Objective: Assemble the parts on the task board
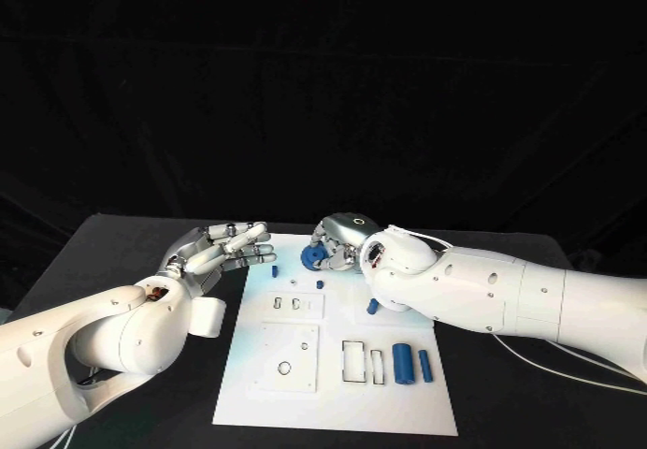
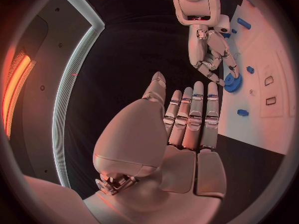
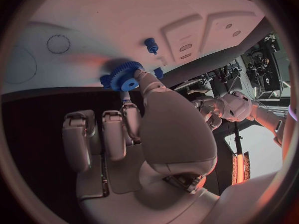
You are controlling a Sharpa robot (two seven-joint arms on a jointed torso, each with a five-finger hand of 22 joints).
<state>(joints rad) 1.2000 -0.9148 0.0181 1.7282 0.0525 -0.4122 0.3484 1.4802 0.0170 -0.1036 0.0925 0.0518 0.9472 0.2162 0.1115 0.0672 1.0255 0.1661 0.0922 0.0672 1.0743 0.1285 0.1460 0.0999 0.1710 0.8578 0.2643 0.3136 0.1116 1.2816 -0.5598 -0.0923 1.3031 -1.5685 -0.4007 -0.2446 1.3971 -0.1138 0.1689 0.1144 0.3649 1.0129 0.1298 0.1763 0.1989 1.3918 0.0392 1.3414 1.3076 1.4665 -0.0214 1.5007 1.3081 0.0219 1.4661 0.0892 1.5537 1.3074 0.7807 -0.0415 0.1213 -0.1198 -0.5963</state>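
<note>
Our right hand [image 1: 337, 245] grips the blue gear [image 1: 314, 254] at the task board's [image 1: 290, 393] upper edge; left hand [image 1: 226, 248] released; several parts [image 1: 402, 363] still lie loose.

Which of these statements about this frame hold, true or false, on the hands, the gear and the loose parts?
1. The right hand touches a blue gear at the far end of the task board. True.
2. The left hand grips a blue cylinder. False: it holds nothing, its fingers extended side by side.
3. Two blue cylinders lie side by side on the board's near right part. True.
4. The gear lies off the board on the black table. False: it is over the white board.
</note>
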